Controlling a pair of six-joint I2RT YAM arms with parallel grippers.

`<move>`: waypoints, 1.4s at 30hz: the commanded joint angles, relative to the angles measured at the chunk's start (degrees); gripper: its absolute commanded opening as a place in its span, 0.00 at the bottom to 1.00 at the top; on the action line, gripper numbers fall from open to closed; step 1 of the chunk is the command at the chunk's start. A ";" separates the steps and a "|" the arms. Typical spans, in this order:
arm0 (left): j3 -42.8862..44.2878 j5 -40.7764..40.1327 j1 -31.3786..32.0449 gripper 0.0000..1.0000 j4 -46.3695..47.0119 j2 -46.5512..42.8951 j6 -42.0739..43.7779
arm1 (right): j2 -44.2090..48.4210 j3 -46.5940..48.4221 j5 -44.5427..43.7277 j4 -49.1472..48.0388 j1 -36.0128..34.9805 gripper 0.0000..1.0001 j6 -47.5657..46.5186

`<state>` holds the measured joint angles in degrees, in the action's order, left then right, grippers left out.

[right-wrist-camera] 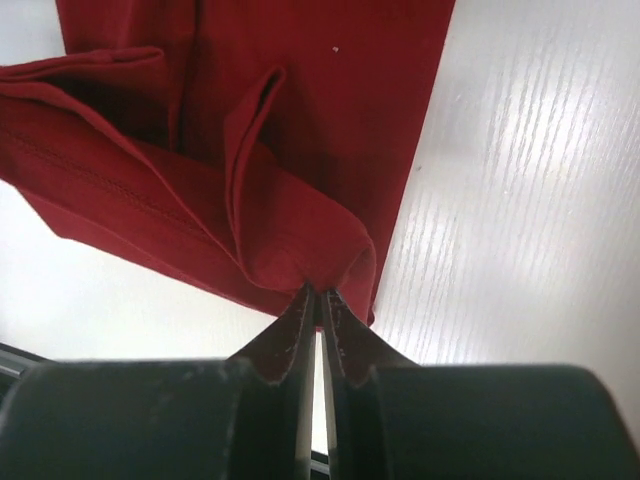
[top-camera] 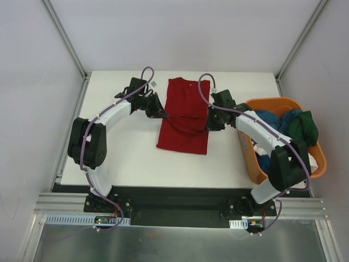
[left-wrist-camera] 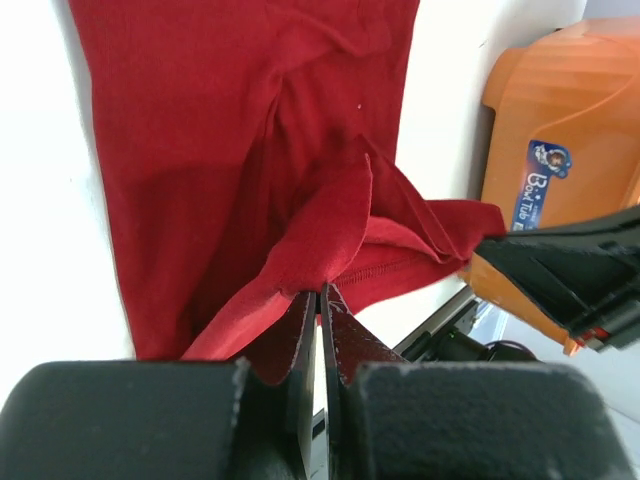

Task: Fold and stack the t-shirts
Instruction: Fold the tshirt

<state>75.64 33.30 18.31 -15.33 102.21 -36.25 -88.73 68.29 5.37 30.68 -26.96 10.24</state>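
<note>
Red cloth is pinched in both pairs of fingers. Your left fingers (left-wrist-camera: 318, 296) are closed on a raised fold of the dark red t-shirt (left-wrist-camera: 230, 130), which rises from the flat cloth in a narrow ridge to the tips. Your right fingers (right-wrist-camera: 318, 292) are closed on a second fold at the shirt's opposite edge, where the cloth bunches into a short peak at the tips. A stitched hem runs along the loose flap beside that peak.

From above, the two pairs of fingers face each other across the middle of the shirt, left fingers at its left edge and right fingers at its right edge. A creased band of cloth spans the gap between them. The shirt lies near the centre of the white surface (top-camera: 125, 158), its long axis running away from you.

The orange basket (top-camera: 270, 101) stands at the right edge, beside your right arm. It holds a blue t-shirt (top-camera: 268, 119) and a dark green t-shirt (top-camera: 304, 128).
</note>
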 commanded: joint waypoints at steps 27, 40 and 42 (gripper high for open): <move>6.29 1.77 -3.89 0.99 0.83 4.07 -1.01 | -7.26 8.36 -0.71 -4.31 4.46 0.73 -3.30; -25.70 -1.66 -2.66 0.99 0.83 -23.45 -3.39 | 12.24 -16.14 3.86 -9.40 -2.30 0.97 1.09; -30.71 -2.18 -2.40 0.99 0.92 -27.13 -3.30 | 14.80 -18.71 4.21 -10.46 -3.10 0.97 2.50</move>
<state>51.94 32.40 15.07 -13.98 81.43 -38.79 -79.57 53.78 8.32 22.63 -29.21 9.23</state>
